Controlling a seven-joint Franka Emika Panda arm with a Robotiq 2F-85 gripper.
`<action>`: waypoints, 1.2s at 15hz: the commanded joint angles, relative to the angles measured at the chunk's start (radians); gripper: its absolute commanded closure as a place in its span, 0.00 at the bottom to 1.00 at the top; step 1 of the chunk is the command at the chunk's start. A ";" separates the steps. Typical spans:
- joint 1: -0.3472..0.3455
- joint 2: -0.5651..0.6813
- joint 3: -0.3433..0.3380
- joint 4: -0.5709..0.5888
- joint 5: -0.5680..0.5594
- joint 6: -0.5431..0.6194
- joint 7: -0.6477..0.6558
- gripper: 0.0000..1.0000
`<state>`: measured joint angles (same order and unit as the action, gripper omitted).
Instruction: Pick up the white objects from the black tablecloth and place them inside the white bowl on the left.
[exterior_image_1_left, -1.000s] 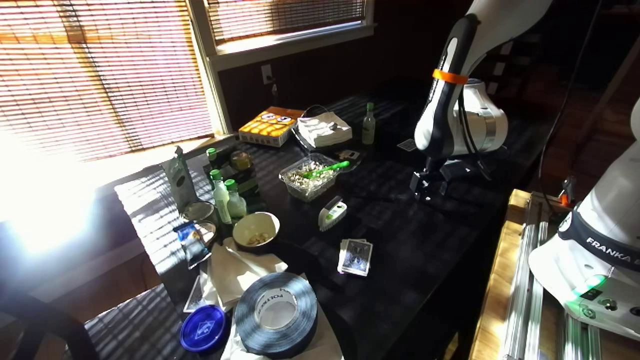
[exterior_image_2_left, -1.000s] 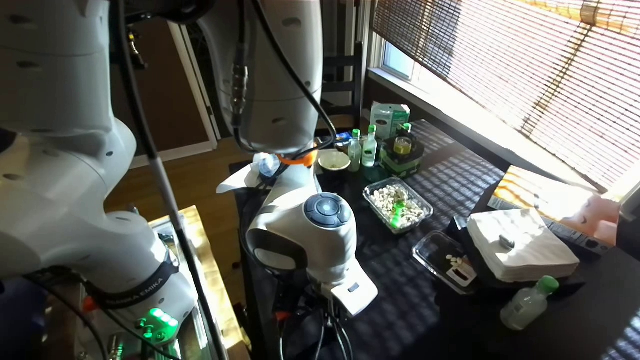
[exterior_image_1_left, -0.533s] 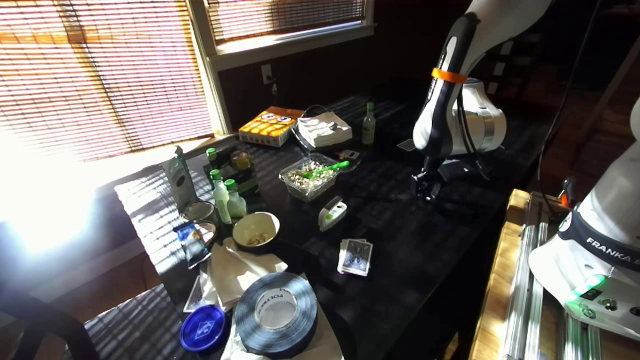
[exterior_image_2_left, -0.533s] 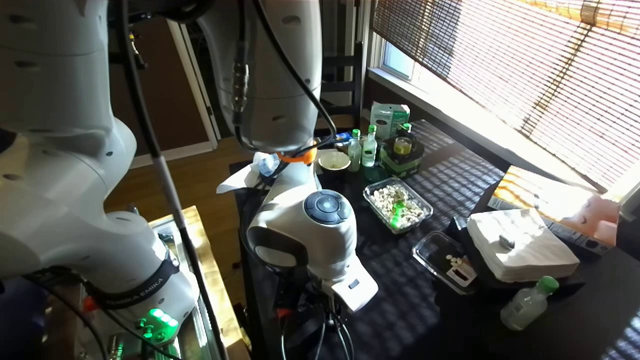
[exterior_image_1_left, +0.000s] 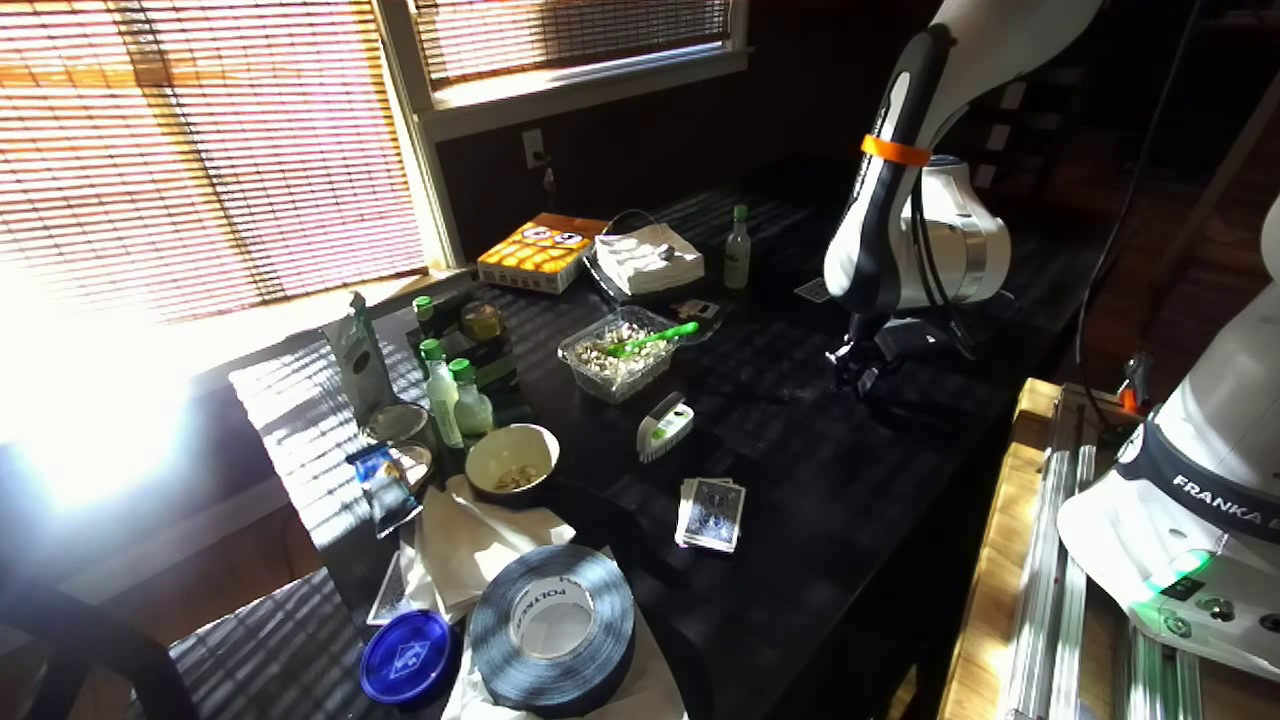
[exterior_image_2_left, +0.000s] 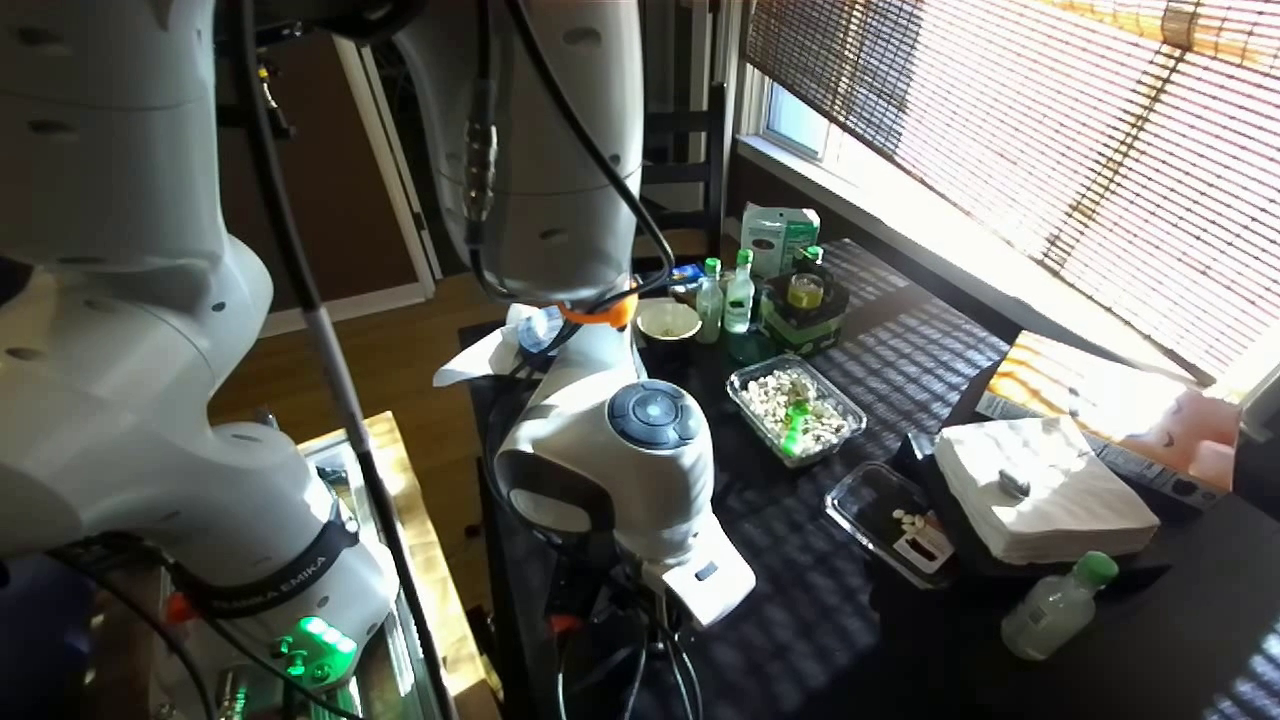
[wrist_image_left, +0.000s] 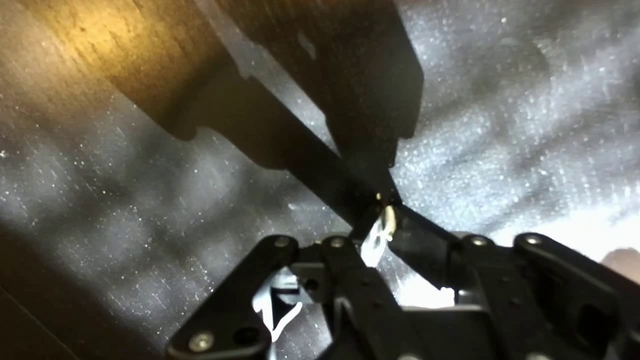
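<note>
Claw (wrist_image_left: 382, 216) narrow, white bit (wrist_image_left: 389, 221) between its tips; bowl (exterior_image_1_left: 505, 450) well apart

Wrist view: claw points down at the black cloth (exterior_image_1_left: 790, 560), only a thin gap between the tips. The bit sits in that gap, right against or very near one tip. Can't tell if both sides press on it, so no call on a firm grip. Tiny pale speck (wrist_image_left: 378, 196) just past the tips. Tips are on the cloth or barely above it, can't tell which. In an exterior view the arm (exterior_image_2_left: 600, 480) blocks the claw.

Bowl shows in both exterior views: upright, beside two green-capped bottles (exterior_image_1_left: 441, 395), some pale crumbs (exterior_image_1_left: 520, 478) in the bottom.

Brush (exterior_image_1_left: 665, 425) sits on the cloth between bowl and claw, cards (exterior_image_1_left: 711, 514) near the brush. Clear tub (exterior_image_1_left: 640, 382) near the brush too, full of pale chunks (exterior_image_2_left: 785, 395), green spoon (exterior_image_1_left: 655, 340) in it. Flat clear tray (exterior_image_2_left: 862, 490) just beside the napkins (exterior_image_2_left: 1045, 485). Tape roll (exterior_image_1_left: 495, 620) near the bowl, blue lid (exterior_image_1_left: 407, 655) just beside the tape.
</note>
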<state>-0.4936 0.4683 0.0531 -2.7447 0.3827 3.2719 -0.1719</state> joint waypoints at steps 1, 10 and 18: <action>-0.012 -0.019 0.027 0.000 0.044 -0.010 -0.030 0.97; -0.113 -0.254 0.417 -0.013 -0.019 -0.147 -0.018 0.97; 0.000 -0.290 0.385 -0.001 -0.020 -0.237 -0.001 0.87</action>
<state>-0.4941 0.1786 0.4377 -2.7457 0.3621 3.0348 -0.1726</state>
